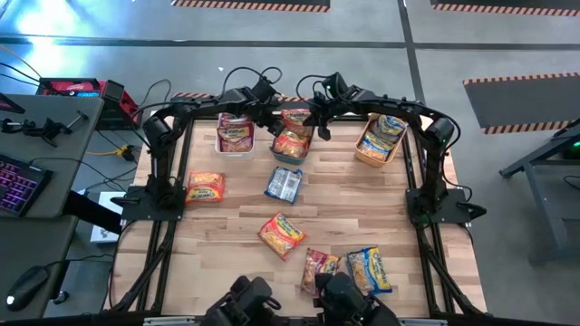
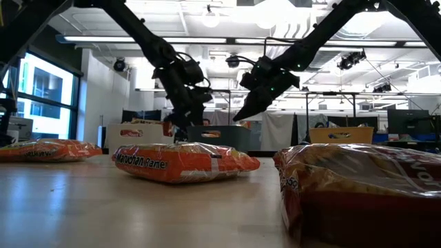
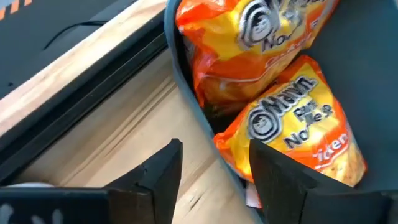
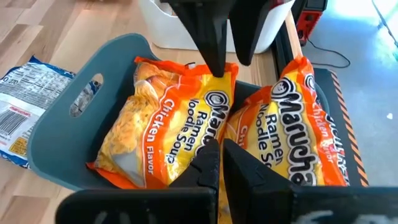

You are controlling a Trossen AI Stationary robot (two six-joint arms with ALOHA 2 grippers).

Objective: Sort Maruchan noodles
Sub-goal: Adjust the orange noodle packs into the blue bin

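Note:
A teal bin (image 1: 292, 145) at the table's far edge holds orange Maruchan noodles packets (image 4: 168, 124). My left gripper (image 3: 214, 165) is open at the bin's left side, one finger outside the wall (image 3: 186, 81) and one inside, in front of an orange packet (image 3: 292, 130). My right gripper (image 4: 219, 155) is shut over the packets in the same bin, with nothing showing between its fingers. Loose packets lie flat on the table: orange ones (image 1: 205, 187) (image 1: 281, 234), a blue one lying back-side up (image 1: 285, 184), a pink-red one (image 1: 319, 265) and a blue-and-yellow one (image 1: 370, 269). My left gripper's inner finger (image 3: 273, 180) stands in front of the orange packet's lower corner; whether it touches the packet I cannot tell. My right gripper's shut fingers (image 4: 208, 165) hang just over the seam between two orange packets; whether they touch either I cannot tell.
A white bin (image 1: 234, 136) with pink-red packets stands left of the teal one, and an orange bin (image 1: 381, 140) with blue-and-yellow packets to its right. Both arms crowd the teal bin. Bare wood lies across the table's middle between the loose packets.

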